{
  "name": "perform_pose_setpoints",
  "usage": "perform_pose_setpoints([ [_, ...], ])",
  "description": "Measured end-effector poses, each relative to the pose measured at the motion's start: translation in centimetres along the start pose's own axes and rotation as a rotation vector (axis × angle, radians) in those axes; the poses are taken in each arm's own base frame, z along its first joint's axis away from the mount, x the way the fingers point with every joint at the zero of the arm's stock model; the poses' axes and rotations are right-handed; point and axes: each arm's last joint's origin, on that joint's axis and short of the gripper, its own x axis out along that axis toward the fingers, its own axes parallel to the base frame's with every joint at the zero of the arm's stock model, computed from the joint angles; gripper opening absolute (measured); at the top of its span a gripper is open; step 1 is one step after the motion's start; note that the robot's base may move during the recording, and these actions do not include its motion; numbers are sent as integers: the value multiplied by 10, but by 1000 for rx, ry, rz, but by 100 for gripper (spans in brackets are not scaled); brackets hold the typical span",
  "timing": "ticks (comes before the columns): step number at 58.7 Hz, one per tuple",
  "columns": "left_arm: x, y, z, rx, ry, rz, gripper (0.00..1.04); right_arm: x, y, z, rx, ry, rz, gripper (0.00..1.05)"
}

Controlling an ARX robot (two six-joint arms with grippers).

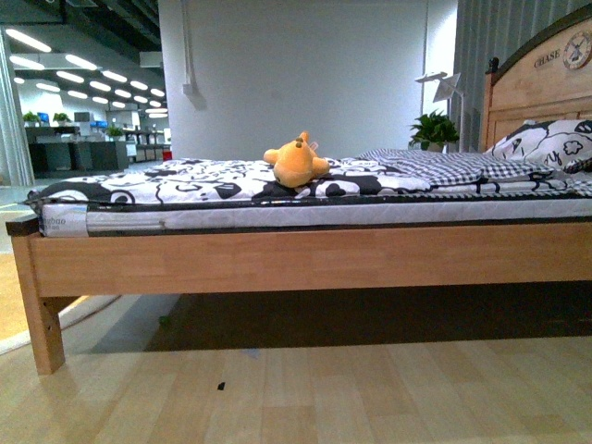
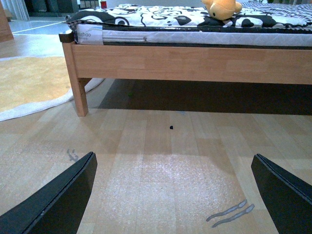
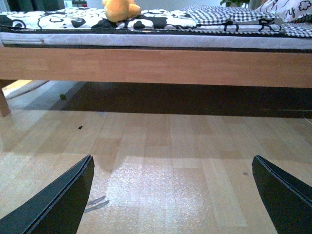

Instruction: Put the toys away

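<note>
An orange-yellow plush toy [image 1: 298, 161] lies on the black-and-white patterned bed cover, near the bed's middle. It also shows at the far edge of the left wrist view [image 2: 222, 8] and of the right wrist view [image 3: 121, 9]. My left gripper [image 2: 173, 195] is open and empty, low over the wooden floor, well short of the bed. My right gripper [image 3: 173, 195] is open and empty too, also low over the floor. Neither arm shows in the front view.
The wooden bed frame [image 1: 305, 259] stands across the view with a leg [image 1: 42, 324] at the left and a headboard [image 1: 541, 83] at the right. A patterned pillow [image 1: 546, 143] and a checked blanket [image 1: 435, 165] lie on it. A yellow rug [image 2: 27, 80] lies on the floor.
</note>
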Motion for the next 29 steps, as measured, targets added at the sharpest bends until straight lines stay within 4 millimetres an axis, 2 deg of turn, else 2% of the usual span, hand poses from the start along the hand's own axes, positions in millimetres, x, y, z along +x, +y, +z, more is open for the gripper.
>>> perform_pose_setpoints([
  [29,0,0,0,0,0,0,98,0,0,0,0,0,0,98],
])
